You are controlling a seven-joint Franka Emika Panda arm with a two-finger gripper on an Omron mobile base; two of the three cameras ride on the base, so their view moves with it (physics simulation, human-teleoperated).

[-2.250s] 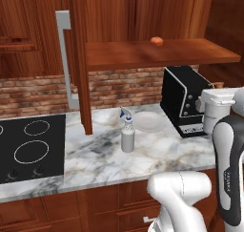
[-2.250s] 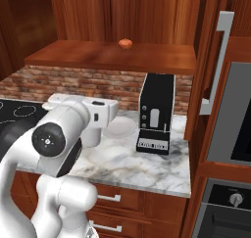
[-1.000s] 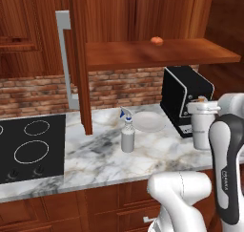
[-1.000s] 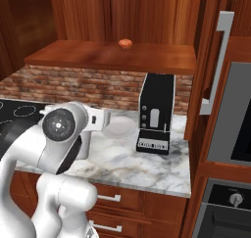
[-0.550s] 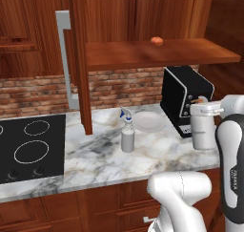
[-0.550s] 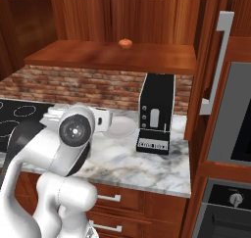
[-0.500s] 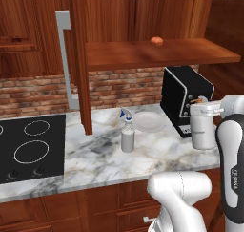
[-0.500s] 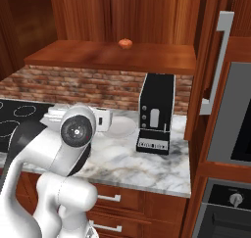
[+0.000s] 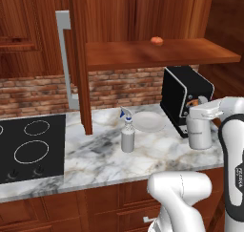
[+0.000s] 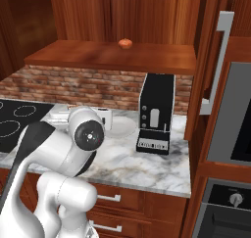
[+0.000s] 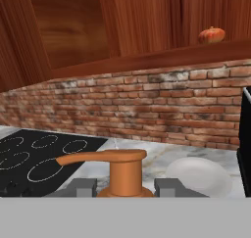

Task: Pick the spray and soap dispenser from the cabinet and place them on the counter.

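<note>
The soap dispenser [image 9: 199, 132], an orange-brown bottle with an orange pump [image 11: 121, 169], hangs upright at the counter's right end, in front of the black coffee machine. My gripper [image 11: 125, 188] is shut on it from the front, one finger [image 11: 81, 187] on each side of the pump neck. Whether its base touches the marble counter [image 9: 157, 154] I cannot tell. The spray [image 9: 127, 135], with its blue-and-white trigger, stands upright on the counter to the dispenser's left. The cabinet [image 9: 143, 53] stands open above.
A black coffee machine [image 9: 185, 97] stands just behind the dispenser. A white plate [image 9: 148, 122] lies between it and the spray. The black cooktop [image 9: 29, 147] is at the left. A small orange fruit [image 9: 157, 40] sits on the cabinet shelf, and the open door's handle [image 9: 65, 59] hangs at the left.
The gripper has carried the soap dispenser down and slightly left, from level with the coffee machine's top to the counter surface. The spray has not moved.
</note>
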